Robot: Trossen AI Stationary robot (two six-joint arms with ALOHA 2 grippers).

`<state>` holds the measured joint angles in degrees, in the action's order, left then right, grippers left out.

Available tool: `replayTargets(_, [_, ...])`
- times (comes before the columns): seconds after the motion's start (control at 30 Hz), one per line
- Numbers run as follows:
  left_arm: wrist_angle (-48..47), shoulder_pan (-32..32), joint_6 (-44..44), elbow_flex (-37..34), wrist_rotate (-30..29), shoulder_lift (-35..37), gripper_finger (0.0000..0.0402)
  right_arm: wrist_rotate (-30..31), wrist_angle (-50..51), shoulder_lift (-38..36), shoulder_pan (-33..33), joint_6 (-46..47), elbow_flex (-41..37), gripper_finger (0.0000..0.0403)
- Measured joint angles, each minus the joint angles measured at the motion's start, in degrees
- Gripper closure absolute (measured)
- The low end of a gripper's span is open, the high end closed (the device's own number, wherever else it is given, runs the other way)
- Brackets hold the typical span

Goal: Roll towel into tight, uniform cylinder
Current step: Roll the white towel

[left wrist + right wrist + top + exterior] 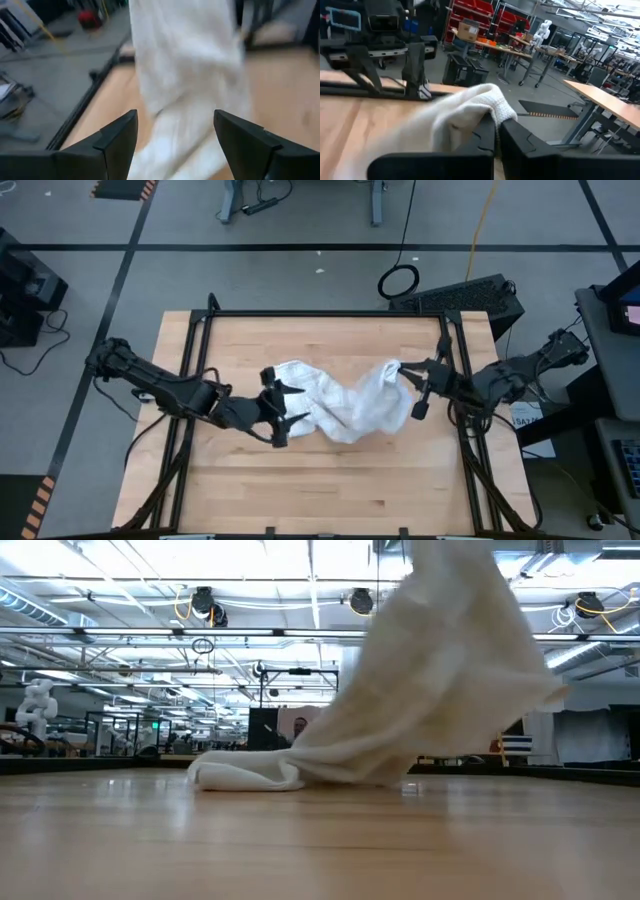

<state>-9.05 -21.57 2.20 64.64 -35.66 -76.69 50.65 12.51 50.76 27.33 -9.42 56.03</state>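
- The towel (345,402) lies crumpled on the table (330,490), a little toward the far edge, its long axis running across from the left side to the right side; it is bunched, not flat.
- The right gripper (412,388) has its jaws pressed together on the towel's right end and holds that end up off the wood — the low view shows the cloth (440,670) rising steeply from a low heap resting on the table.
- The left gripper (281,411) sits at the towel's left end with its jaws spread; in the left wrist view the cloth (187,75) runs straight ahead between the two fingers (117,137), not yet gripped.
- Each arm is next to its own end, so the left arm is the nearer one for the free end.
- My reading: nothing is rolled yet — the cloth probably has to be pulled out flat along that left-to-right axis first.
- Nothing else lies on the wood near the towel; the black frame (330,313) along the table edges stands well apart from it.
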Motion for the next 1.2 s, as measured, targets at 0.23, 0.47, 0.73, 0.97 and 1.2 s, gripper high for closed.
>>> replayTargets(0.23, [35.41, 1.44, -17.88, 0.04, 4.81, -11.12, 0.0136, -1.48, 1.65, 0.28, 0.0, 2.26, 0.91, 0.0401])
replayTargets(0.47, [47.25, 2.1, -22.21, -0.04, 3.67, -23.56, 0.0117, -3.08, 11.07, 2.19, 0.13, 11.08, 0.87, 0.0391])
replayTargets(0.73, [58.07, 1.83, -28.1, 0.38, -3.1, -31.26, 0.0032, -3.04, 16.66, 3.9, 0.13, 16.08, 0.83, 0.0388])
replayTargets(0.97, [59.25, 1.56, -31.53, 7.52, -2.12, -36.83, 0.0018, -2.8, 16.38, 5.36, -0.19, 16.27, 0.83, 0.0388])
replayTargets(1.2, [57.08, 1.86, -32.85, 15.85, -3.9, -41.33, 0.0037, -2.77, 16.02, 6.54, -0.39, 16.23, 0.83, 0.0388])
